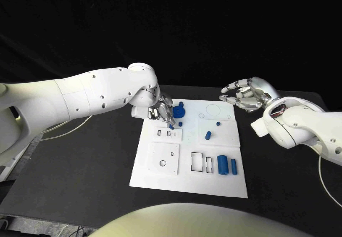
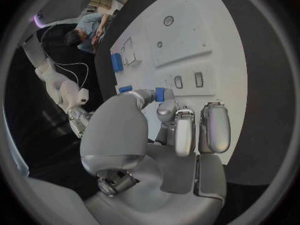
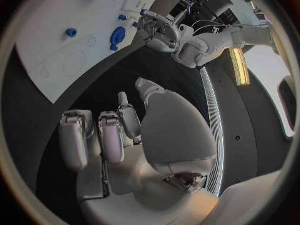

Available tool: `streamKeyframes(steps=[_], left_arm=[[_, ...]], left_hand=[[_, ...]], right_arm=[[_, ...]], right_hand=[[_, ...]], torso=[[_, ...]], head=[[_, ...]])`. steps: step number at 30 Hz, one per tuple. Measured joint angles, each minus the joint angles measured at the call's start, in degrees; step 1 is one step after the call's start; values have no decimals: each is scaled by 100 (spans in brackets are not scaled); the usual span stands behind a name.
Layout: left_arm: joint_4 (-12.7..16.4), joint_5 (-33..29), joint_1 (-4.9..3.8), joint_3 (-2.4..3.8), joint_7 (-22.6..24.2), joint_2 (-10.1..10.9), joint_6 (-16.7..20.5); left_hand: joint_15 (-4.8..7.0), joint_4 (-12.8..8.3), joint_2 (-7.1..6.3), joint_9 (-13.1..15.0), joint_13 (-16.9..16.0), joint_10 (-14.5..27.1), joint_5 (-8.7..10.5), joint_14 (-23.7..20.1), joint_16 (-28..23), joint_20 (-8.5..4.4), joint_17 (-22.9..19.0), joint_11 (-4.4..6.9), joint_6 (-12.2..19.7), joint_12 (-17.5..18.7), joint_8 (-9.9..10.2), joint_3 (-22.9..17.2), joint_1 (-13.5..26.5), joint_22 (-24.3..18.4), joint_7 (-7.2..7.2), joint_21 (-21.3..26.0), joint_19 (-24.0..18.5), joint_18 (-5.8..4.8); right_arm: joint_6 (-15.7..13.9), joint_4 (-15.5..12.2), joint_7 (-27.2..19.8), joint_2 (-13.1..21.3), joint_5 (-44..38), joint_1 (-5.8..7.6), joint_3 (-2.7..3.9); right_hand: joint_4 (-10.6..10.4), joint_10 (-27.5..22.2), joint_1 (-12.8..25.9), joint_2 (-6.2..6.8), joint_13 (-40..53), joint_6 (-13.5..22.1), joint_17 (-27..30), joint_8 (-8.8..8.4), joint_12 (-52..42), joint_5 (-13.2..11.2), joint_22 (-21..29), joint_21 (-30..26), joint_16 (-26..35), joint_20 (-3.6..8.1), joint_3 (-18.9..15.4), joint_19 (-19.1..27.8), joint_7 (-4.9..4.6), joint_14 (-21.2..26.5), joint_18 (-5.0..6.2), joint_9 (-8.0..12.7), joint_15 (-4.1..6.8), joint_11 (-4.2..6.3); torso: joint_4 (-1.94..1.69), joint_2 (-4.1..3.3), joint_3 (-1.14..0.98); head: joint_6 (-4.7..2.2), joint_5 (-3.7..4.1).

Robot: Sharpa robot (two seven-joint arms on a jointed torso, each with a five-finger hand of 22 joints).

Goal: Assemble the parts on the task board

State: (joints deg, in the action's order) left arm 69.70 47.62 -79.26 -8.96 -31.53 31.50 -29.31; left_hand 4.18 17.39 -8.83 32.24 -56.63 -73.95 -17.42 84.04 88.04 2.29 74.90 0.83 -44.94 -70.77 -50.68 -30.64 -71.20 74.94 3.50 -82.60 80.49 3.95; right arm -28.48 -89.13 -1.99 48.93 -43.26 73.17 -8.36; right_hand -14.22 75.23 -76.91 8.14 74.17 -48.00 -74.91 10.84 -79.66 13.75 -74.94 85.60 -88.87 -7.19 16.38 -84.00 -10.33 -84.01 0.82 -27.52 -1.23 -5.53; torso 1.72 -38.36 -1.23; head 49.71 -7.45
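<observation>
Judging from how the pieces lie, the assembly is only partly done: on the white task board [image 1: 165, 175] at the middle of the counter [image 1: 85, 163], a round blue part [image 1: 179, 111] and two small blue pegs [image 1: 207, 135] stand near its far edge, while two blue cylinders [image 1: 223, 164] lie loose near its right edge beside open rectangular slots [image 1: 201, 162], so several seats look unfilled. The left robot hand [image 1: 159, 109] hovers over the board's far left corner and pinches a small blue part [image 2: 160, 94] between thumb and finger, apparently about to seat it. The right robot hand [image 1: 246, 95] hangs off the board's far right corner, fingers loosely curled around nothing. The left wrist view shows the pinched piece plainly above two small slots [image 2: 188, 80], which the head view half hides behind the fingers. The right wrist view shows the empty palm [image 3: 162, 135].
</observation>
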Motion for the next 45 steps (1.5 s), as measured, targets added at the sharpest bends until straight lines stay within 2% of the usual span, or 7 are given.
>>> streamKeyframes(steps=[2, 7, 14, 31, 39, 45], left_arm=[[-17, -3, -1, -33, -5, -17, -34], [-30, -11, -2, -82, -18, -46, -109], [-40, -12, -3, -119, -30, -53, -163], [-40, 61, 1, -193, -41, -36, -174], [-11, 110, 11, -271, -44, -2, -175], [2, 155, 11, -277, -40, 0, -170]], left_hand=[[0, -405, -6, -6, 0, 0, 154, 0, 0, 9, 0, 0, 20, 0, 63, -384, 73, 0, 21, -22, 9, 0], [0, -407, -4, -51, -33, -20, 261, 0, 0, 9, 0, -21, 28, -30, 75, -382, 78, 0, 29, -22, 9, 0], [0, -453, 103, -133, -87, -20, 646, 0, 0, 9, 0, -21, -15, -68, 162, -336, 175, -1, 69, -22, 9, 0], [0, -469, 128, -161, -179, -51, 680, 0, 0, 29, 0, -52, -16, -128, 196, -320, 150, -2, 69, -22, 29, 0], [0, -469, 128, -161, -188, -72, 709, 0, 0, 29, 0, -32, -16, -151, 208, -320, 151, -2, 69, -22, 29, 0], [0, -468, 150, -161, -184, -72, 710, 0, 0, 29, 0, -32, -36, -151, 217, -320, 174, -3, 51, -22, 28, 0]], right_arm=[[0, 1, 0, -2, 0, 0, 0], [0, 4, 0, -7, 0, 0, 0], [0, 4, 0, -9, 0, -1, 0], [0, -6, 0, -2, -3, -1, -1], [0, -14, 0, 12, -6, -1, -1], [0, -16, 1, 17, -10, -1, 0]], right_hand=[[0, 0, 0, 0, 0, 0, 0, 0, 0, 0, 0, 0, 0, 0, 0, 0, 0, 0, 0, 0, 0, 0], [0, 0, 0, 0, -9, 0, 0, 0, 0, 0, 0, 0, 0, 0, 0, 0, 0, 0, 0, 0, 0, 0], [0, 0, 0, 0, -19, 0, 0, 0, 23, 0, 1, -35, 0, 0, 0, 0, 0, 0, 0, 0, 0, 0], [0, 0, 0, 0, -19, 0, -4, 0, 23, 0, 2, -35, 0, 0, 0, 0, 0, 0, 0, 0, 0, 0], [0, 0, 0, 0, -18, 0, -4, 0, 23, 0, 3, -35, 0, 0, 0, 0, 0, 0, 0, -1, 0, 0], [0, 0, 0, 0, -18, 0, -4, 0, 23, 0, 3, -35, 0, 0, 0, 0, 0, 0, 0, 0, 0, 0]], torso=[[0, 0, 0], [0, -2, 7], [1, -4, 7], [0, -5, 8], [0, -5, 8], [0, -5, 9]], head=[[2, -3], [2, -5], [0, -16], [4, -21], [7, -23], [-2, -23]])
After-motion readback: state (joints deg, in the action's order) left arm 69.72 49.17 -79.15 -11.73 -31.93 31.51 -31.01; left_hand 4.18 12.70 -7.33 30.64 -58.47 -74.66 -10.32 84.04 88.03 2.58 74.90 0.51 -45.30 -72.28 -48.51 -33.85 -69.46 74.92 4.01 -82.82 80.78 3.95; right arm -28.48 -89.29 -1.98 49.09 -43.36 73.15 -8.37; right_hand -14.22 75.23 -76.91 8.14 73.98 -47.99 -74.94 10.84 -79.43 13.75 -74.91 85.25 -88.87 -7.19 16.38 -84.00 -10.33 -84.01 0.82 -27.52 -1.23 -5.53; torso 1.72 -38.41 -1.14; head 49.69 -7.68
